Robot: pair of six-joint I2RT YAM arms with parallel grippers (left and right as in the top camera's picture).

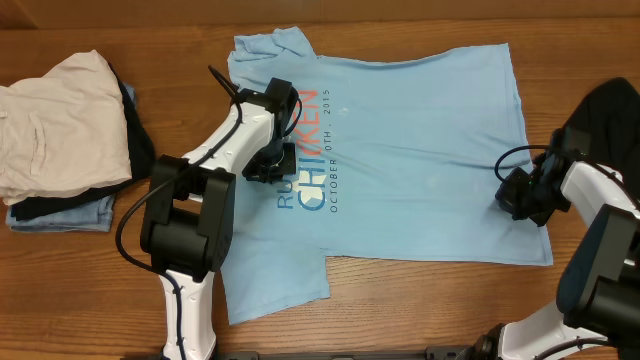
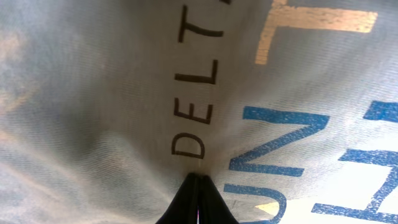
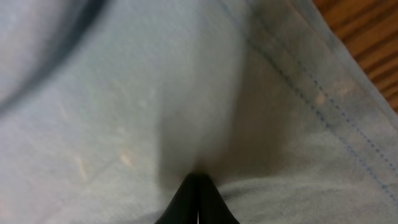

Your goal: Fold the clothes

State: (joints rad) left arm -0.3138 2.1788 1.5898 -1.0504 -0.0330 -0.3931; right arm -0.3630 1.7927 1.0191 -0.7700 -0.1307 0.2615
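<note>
Sky-blue T-shirt [image 1: 420, 150] | print "OCTOBER 10TH, 2015", "DELT" | left hand [image 2: 199, 180], right hand [image 3: 198, 179] both pinching fabric

The sky-blue T-shirt [image 1: 420, 150] is carrying all the readable print, running sideways in the overhead view. Large letters are spelling "CHI" in blue and "KEN" in red-orange. At their 3 o'clock side a small dark line is reading "OCTOBER 10TH, 2015". At their 9 o'clock side a blue "RU" is showing. In the left wrist view dark letters are reading "DELT", cut off toward 12 o'clock. The right wrist view is showing no text.
</note>
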